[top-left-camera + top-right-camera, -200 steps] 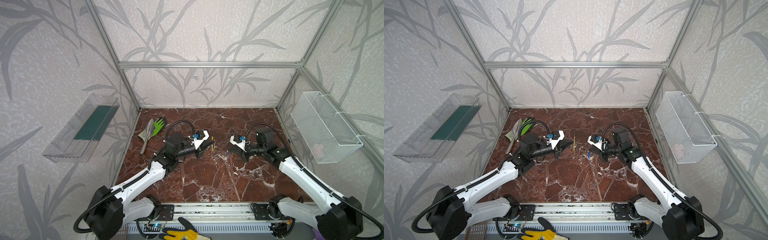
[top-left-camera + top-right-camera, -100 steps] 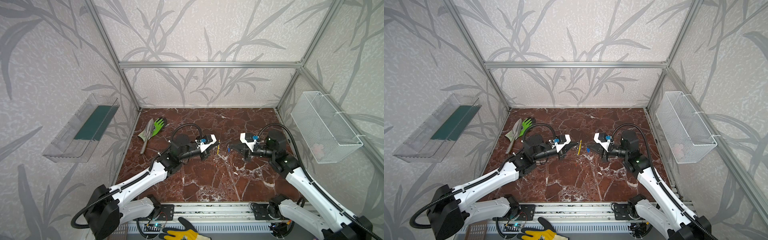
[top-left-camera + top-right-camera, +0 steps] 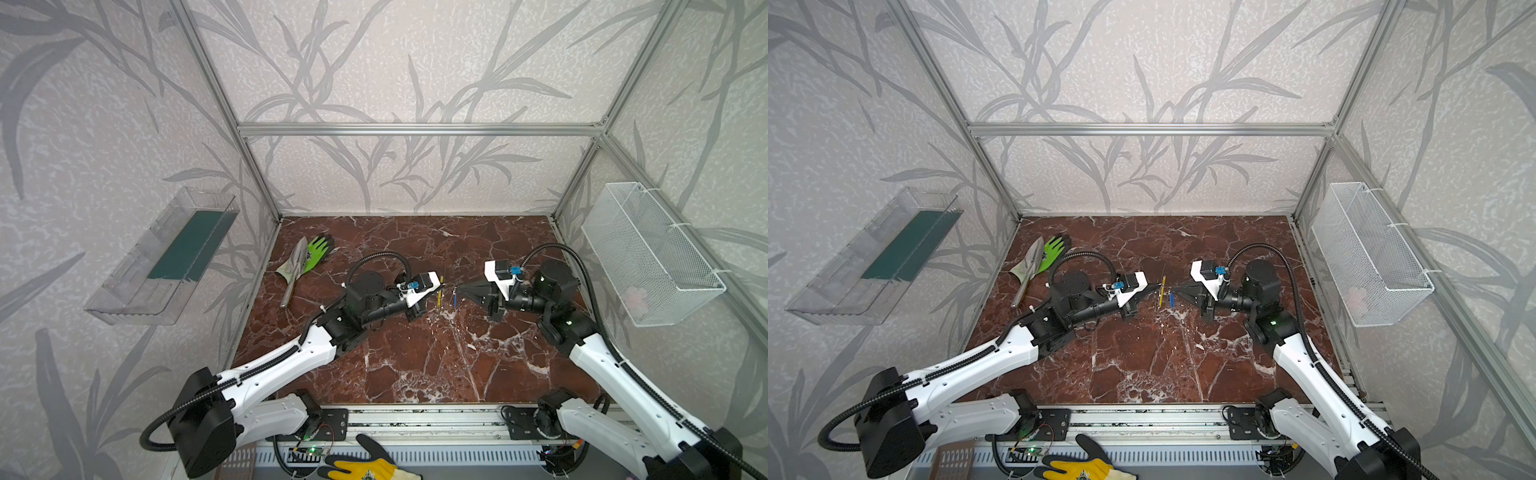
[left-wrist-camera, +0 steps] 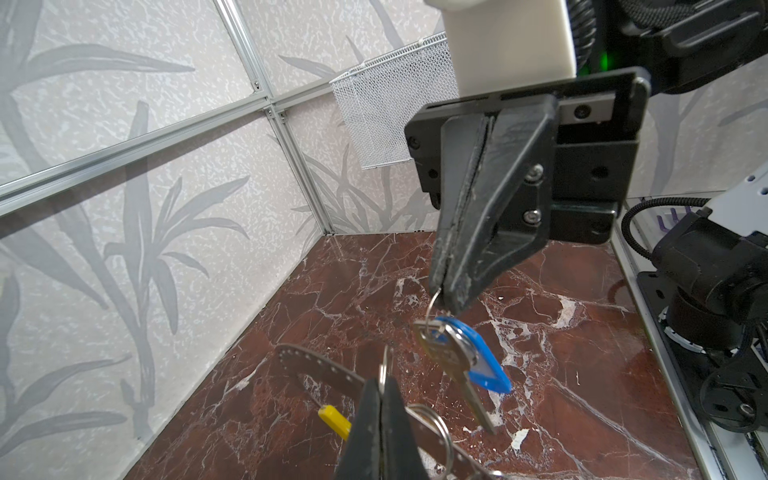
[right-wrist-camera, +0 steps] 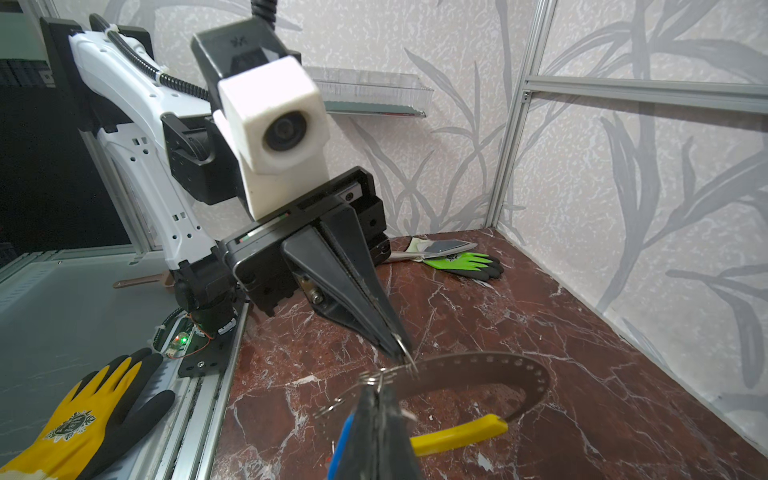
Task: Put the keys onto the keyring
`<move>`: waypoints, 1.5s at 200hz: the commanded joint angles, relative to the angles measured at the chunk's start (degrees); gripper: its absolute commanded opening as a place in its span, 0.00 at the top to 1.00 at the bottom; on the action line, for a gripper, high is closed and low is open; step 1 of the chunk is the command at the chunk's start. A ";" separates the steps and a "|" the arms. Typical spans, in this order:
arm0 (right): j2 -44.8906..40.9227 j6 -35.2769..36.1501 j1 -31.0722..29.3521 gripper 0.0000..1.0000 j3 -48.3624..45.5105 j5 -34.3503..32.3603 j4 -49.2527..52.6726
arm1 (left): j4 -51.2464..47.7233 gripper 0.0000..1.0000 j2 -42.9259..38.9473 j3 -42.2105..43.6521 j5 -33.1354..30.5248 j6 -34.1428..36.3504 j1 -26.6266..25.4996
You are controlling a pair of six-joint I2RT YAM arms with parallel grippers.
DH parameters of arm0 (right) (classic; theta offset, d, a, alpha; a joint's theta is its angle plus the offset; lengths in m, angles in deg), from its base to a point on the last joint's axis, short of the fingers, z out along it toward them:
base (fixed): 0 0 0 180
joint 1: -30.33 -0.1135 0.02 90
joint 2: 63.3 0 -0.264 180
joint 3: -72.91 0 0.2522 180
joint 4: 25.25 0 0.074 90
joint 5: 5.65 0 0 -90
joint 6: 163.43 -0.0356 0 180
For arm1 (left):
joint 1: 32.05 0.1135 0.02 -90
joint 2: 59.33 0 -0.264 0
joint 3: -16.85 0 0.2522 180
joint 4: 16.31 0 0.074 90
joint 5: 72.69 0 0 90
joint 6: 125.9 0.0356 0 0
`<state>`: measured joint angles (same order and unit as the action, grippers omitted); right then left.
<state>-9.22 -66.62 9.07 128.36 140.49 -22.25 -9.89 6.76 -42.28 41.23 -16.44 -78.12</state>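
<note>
Mid-frame above the desk point(image 3: 415, 353), the left gripper point(image 4: 381, 384) is clamped on the keyring point(image 5: 478, 365), a thin, springy hoop. The right gripper point(image 4: 449, 296) pinches the split ring of the blue-tagged key point(image 4: 455, 365). Both look light and slippery, so tight grips suit.

left pincer point(image 3: 439, 286), right pincer point(image 3: 457, 289), closer together

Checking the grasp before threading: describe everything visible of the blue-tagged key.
The blue-tagged key is small, silvery metal, joined to a rounded blue plastic tag with a clear window by a thin wire split ring. The shut right gripper pinches that ring, so key and tag hang free above the marble table, blade pointing down and tilted. It hangs close beside the keyring in the left gripper; whether they touch cannot be told.
</note>
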 commanded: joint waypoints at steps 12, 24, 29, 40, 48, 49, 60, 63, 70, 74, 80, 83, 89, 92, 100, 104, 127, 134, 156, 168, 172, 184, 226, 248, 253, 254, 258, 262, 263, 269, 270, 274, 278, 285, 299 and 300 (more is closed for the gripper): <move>0.55 -3.80 0.25 1.00 -1.14 1.25 -6.68 | 2.11 1.00 -0.34 -2.53 -0.02 0.42 -0.77; 0.76 -3.92 0.26 1.00 -1.33 1.00 -6.98 | 2.68 1.00 -0.34 -2.47 0.30 -0.41 -0.78; 0.84 -4.06 0.27 1.00 -1.41 0.91 -7.18 | 2.75 1.00 -0.33 -2.62 0.38 -0.68 -0.85; 0.85 -4.30 0.25 1.00 -1.65 0.73 -7.66 | 2.67 1.00 -0.26 -2.78 0.60 -1.08 -0.99; 0.76 -4.69 0.32 1.00 -1.89 0.55 -8.39 | 2.67 1.00 -0.26 -2.73 0.66 -1.26 -1.11; 0.76 -4.74 0.28 1.00 -1.93 0.55 -8.48 | 2.67 1.00 -0.26 -2.76 0.68 -1.27 -1.12; 0.76 -5.02 0.25 1.00 -2.01 0.30 -9.04 | 2.60 1.00 -0.21 -2.75 0.68 -1.27 -1.25; 0.76 -4.99 0.26 1.00 -2.00 0.21 -9.08 | 2.58 1.00 -0.25 -2.79 0.64 -1.27 -1.23; 0.76 -5.14 0.25 1.00 -2.05 0.11 -9.27 | 2.66 1.00 -0.17 -2.78 0.71 -1.19 -1.37; 0.76 -5.20 0.25 1.00 -2.05 0.03 -9.40 | 2.67 1.00 -0.12 -2.79 0.64 -1.18 -1.38; 0.76 -5.24 0.25 1.00 -2.11 -0.08 -9.41 | 2.67 1.00 -0.14 -2.87 0.60 -1.18 -1.40; 0.80 -5.27 0.25 1.00 -2.14 -0.14 -9.42 | 2.72 1.00 -0.14 -2.83 0.68 -1.18 -1.49; 0.85 -5.36 0.25 1.00 -2.12 -0.28 -9.37 | 2.83 1.00 -0.11 -2.88 0.67 -1.18 -1.55; 0.85 -5.34 0.25 1.00 -2.06 -0.39 -9.28 | 2.91 1.00 -0.10 -2.88 0.69 -1.25 -1.63; 0.85 -5.48 0.25 1.00 -2.20 -0.69 -9.14 | 3.09 1.00 -0.08 -2.98 1.04 -1.27 -1.66; 0.91 -5.65 0.25 1.00 -2.23 -1.02 -9.19 | 3.18 1.00 -0.07 -2.97 1.25 -1.27 -1.67; 1.18 -7.05 0.25 1.00 -2.89 -1.97 -10.65 | 4.51 1.00 0.01 -2.24 1.85 -1.45 -1.79; 1.26 -7.18 0.25 1.00 -3.01 -2.08 -10.77 | 5.15 1.00 0.01 -1.93 1.68 -1.65 -1.75; 1.33 -7.57 0.25 1.00 -3.20 -2.82 -10.51 | 5.43 1.00 -0.09 -1.82 1.81 -1.64 -1.76; 1.29 -7.53 0.25 1.00 -3.31 -3.33 -10.33 | 5.48 1.00 -0.34 -1.71 2.41 -1.46 -1.76; 1.29 -7.63 0.25 1.00 -3.32 -3.50 -10.33 | 5.59 1.00 -0.34 -1.73 2.67 -1.51 -1.78; 1.29 -7.88 0.31 1.00 -3.45 -3.99 -10.54 | 5.57 1.00 -0.43 -1.61 3.21 -1.45 -1.81; 2.39 -8.20 0.34 1.00 -3.47 -3.64 -10.06 | 7.15 1.00 -0.63 -0.95 4.55 -2.46 -1.67; 1.94 -6.39 0.58 0.83 -3.81 -4.14 -9.12 | 7.25 1.00 -0.09 -1.11 7.22 -4.34 -1.04; 1.35 -5.83 0.75 0.78 -4.12 -4.77 -9.05 | 7.58 1.00 0.05 -1.00 8.00 -5.21 -0.71; 1.23 -5.70 0.76 0.77 -4.18 -4.84 -9.03 | 7.67 1.00 0.07 -1.02 8.12 -5.39 -0.66; 0.68 -5.09 0.99 0.74 -4.42 -5.12 -9.09 | 8.03 1.00 0.20 -0.96 8.98 -6.22 -0.33; -0.02 -4.38 1.23 0.72 -4.76 -5.23 -9.10 | 8.31 1.00 0.38 -0.93 10.01 -7.16 0.15; -0.20 -4.19 1.27 0.72 -4.81 -5.29 -9.10 | 8.39 1.00 0.37 -0.99 10.36 -7.38 0.21; -1.31 -3.11 1.54 0.69 -5.28 -5.88 -9.03 | 8.90 1.00 0.78 -1.04 11.76 -9.05 0.92; -1.55 -2.98 1.60 0.69 -5.38 -6.01 -9.07 | 9.08 1.00 0.88 -1.04 11.98 -9.33 0.99; -2.22 -2.40 1.77 0.67 -5.67 -6.55 -8.89 | 9.68 1.00 1.04 -1.04 12.88 -10.42 1.43; -2.91 -1.65 1.89 0.65 -5.82 -6.97 -8.45 | 10.25 1.00 1.41 -1.04 13.87 -11.49 1.85; -4.02 -0.14 2.01 0.64 -5.90 -7.04 -7.48 | 11.60 1.00 1.86 -0.96 15.35 -13.36 2.48; -5.52 3.03 2.10 0.63 -4.99 -6.33 -4.07 | 14.37 1.00 3.09 -1.11 17.74 -16.97 3.50; -5.59 3.21 2.10 0.63 -4.93 -6.18 -3.77 | 14.49 1.00 3.13 -1.16 17.87 -17.16 3.60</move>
<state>-11.56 -69.29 10.80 122.75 134.79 -29.18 -2.37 8.42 -42.93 52.01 -26.01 -76.21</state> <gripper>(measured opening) 0.365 0.052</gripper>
